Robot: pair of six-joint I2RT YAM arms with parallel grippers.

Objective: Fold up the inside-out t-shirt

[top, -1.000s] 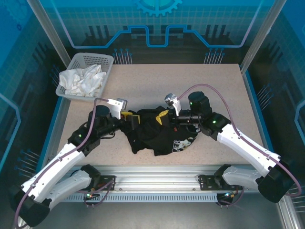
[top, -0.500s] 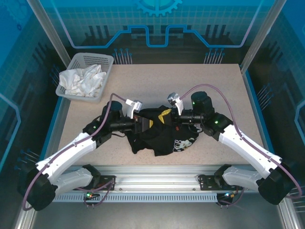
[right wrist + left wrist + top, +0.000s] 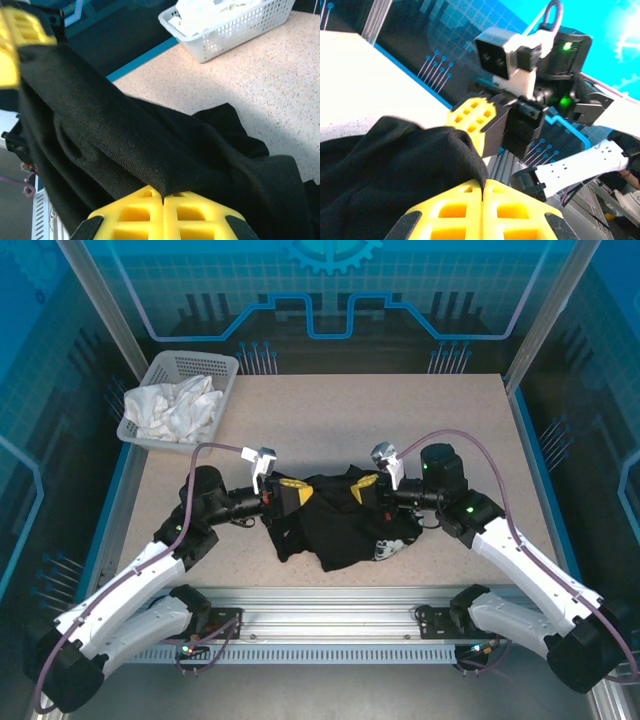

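The inside-out t-shirt [image 3: 335, 525], black with a bit of white print at its right edge, is bunched at the table's near middle and lifted at its top edge. My left gripper [image 3: 293, 486] is shut on the shirt's upper left edge; in the left wrist view black cloth [image 3: 395, 170] runs into the pinched yellow pads [image 3: 465, 207] of that gripper [image 3: 483, 186]. My right gripper [image 3: 365, 488] is shut on the upper right edge. In the right wrist view a stretched band of the shirt [image 3: 115, 145] enters its closed gripper [image 3: 163, 194]. The two grippers face each other a short span apart.
A white basket [image 3: 150, 431] holding a crumpled white cloth garment [image 3: 175, 408] stands at the table's far left corner, seen too as the basket [image 3: 240, 30] in the right wrist view. Bare speckled tabletop [image 3: 400, 420] lies behind the shirt. The metal rail [image 3: 330, 602] borders the near edge.
My left gripper closed on the shirt's upper left edge and drew back left. The right gripper moved right, and the cloth between them pulled up and stretched wider.
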